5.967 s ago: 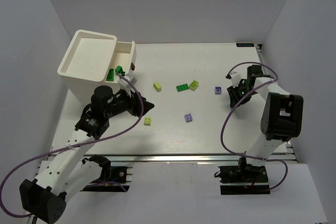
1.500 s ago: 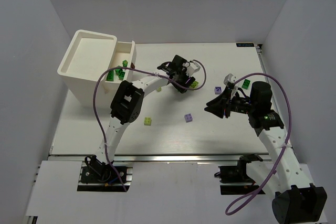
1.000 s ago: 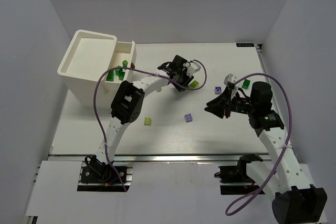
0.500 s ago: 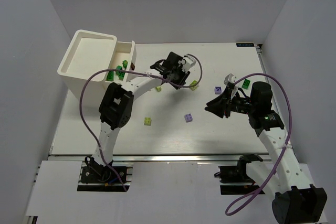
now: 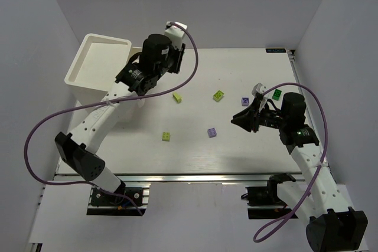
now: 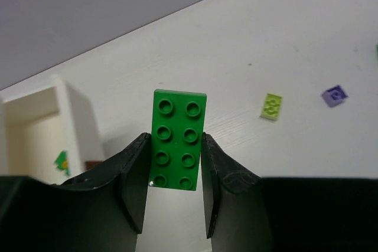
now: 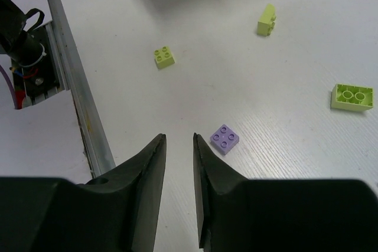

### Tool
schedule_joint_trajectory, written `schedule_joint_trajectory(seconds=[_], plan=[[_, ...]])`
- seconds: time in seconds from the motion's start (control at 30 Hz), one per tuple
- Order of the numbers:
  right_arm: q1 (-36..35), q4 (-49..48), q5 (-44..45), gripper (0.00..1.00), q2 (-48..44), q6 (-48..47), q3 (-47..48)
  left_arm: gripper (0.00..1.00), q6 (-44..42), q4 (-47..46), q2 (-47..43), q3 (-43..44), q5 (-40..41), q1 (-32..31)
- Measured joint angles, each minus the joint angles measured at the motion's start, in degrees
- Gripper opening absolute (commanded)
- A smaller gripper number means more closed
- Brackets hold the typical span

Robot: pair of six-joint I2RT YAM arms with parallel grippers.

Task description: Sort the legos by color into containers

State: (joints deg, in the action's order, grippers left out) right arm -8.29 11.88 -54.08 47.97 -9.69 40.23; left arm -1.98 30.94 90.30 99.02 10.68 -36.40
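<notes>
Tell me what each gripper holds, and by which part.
Left gripper pinches a dark green brick by its long sides, lower half. Right gripper holds nothing.

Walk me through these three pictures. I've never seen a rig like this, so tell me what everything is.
These are two robot arms, a left arm and a right arm, bolted at the near edge of a white table. The wide picture comes from a fixed camera above and behind them. The other two come from small cameras on the wrists, each looking past its arm's own fingers.

The left end effector is closed on a dark green brick, held above the table close to the cream-white box. The right end effector is empty, its fingers slightly apart, beside a lavender brick.

Loose on the table lie three yellow-green bricks, two lavender ones and a second dark green brick.
</notes>
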Motion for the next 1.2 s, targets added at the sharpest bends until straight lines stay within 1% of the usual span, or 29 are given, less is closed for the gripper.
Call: schedule_joint_trajectory(seconds=[0.13,0.3,0.37,0.47,0.57,0.6,0.67,0.7,0.73,0.77,0.83,0.97,1.1,1.17,1.2], plan=[[0.0,-0.04,0.11,0.31,0.15,-0.04,-0.42,0.08,0.11,3.56,-1.9,0.0,8.09,1.6],[0.02,-0.04,0.37,0.31,0.42,-0.28,-0.76,0.07,0.09,7.21,-1.6,-1.09,14.86,5.01],[0.07,-0.07,0.39,0.31,0.42,-0.44,-0.79,0.08,0.09,8.07,-1.6,-2.43,16.76,6.75],[0.13,-0.04,0.42,0.31,0.42,-0.68,-0.79,0.11,0.11,8.35,-1.6,-4.9,18.78,9.09],[0.31,-0.07,0.42,0.32,0.42,-0.94,-0.79,0.16,0.11,8.83,-1.55,-6.49,19.61,11.28],[0.33,-0.04,0.42,0.32,0.42,-1.01,-0.79,0.18,0.09,9.14,-1.49,-6.6,19.78,11.78],[0.37,-0.04,0.42,0.33,0.42,-1.07,-0.79,0.29,0.11,9.22,-1.33,-6.6,19.96,12.61],[0.39,-0.04,0.42,0.33,0.42,-1.09,-0.79,0.35,0.11,9.22,-1.25,-6.6,19.98,12.85],[0.42,-0.04,0.42,0.34,0.42,-1.09,-0.79,0.45,0.11,9.22,-1.09,-6.6,19.96,13.07],[0.44,-0.04,0.42,0.34,0.42,-1.11,-0.79,0.52,0.13,9.25,-0.9,-6.6,19.96,13.2],[0.44,-0.04,0.42,0.36,0.42,-1.14,-0.79,0.58,0.35,9.31,-0.37,-6.6,19.93,13.4],[0.57,-0.04,0.42,0.38,0.42,-1.27,-0.79,0.61,0.57,9.4,0.26,-6.93,19.91,13.75],[0.85,-0.07,0.42,0.39,0.42,-1.27,-0.81,0.61,1.05,9.49,0.26,-7.54,19.85,13.79],[1.09,-0.07,0.42,0.4,0.42,-1.27,-0.81,0.57,1.86,9.53,0.2,-7.54,19.3,13.79],[1.25,-0.04,0.52,0.4,0.42,-1.27,-0.81,0.45,2.25,9.53,0.04,-7.54,18.69,13.79]])
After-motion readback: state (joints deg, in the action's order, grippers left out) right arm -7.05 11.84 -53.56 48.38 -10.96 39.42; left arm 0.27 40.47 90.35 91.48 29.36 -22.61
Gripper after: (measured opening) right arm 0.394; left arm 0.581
